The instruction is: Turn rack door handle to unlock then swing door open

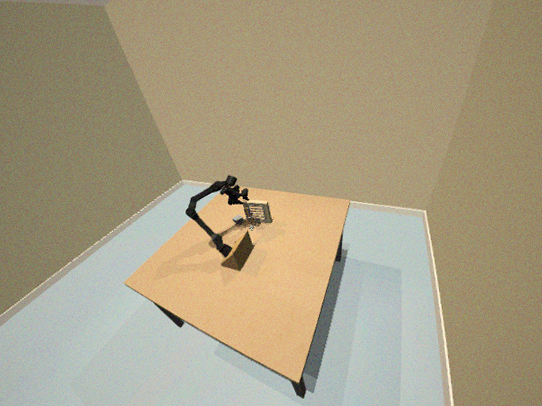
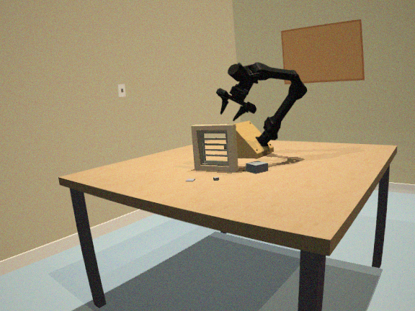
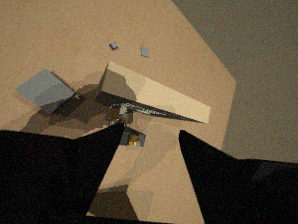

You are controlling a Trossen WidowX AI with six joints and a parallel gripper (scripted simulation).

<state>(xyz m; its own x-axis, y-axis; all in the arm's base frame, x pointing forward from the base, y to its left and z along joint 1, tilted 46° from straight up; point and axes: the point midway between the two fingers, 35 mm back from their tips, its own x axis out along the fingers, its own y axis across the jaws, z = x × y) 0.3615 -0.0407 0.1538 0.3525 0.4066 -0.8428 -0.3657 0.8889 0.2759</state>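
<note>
The rack (image 1: 270,217) (image 2: 233,147) (image 3: 165,96), bearing the task's door, stands upright on the table (image 1: 267,292) (image 2: 274,194) (image 3: 60,30), a squarish, thick-walled frame in grey-beige, its top edge paler where light falls. Through its opening you see a stack of thin, dark horizontal slats; you cannot tell the handle's turn or the door's angle. Just beside the rack lies a blue-grey block (image 1: 238,218) (image 2: 256,167) (image 3: 46,90), flat and low; near it are a tiny dark cube (image 2: 216,178) (image 3: 114,45) and a thin pale tile (image 2: 190,180) (image 3: 145,52). Above the rack, apart from it, your gripper (image 1: 239,202) (image 2: 228,116) (image 3: 151,130) points downward, its fingers spread with nothing between them. Your black arm (image 1: 202,225) (image 2: 286,104) arches back to a yellow wedge-shaped mount (image 1: 242,254) (image 2: 248,138) on the same table.
</note>
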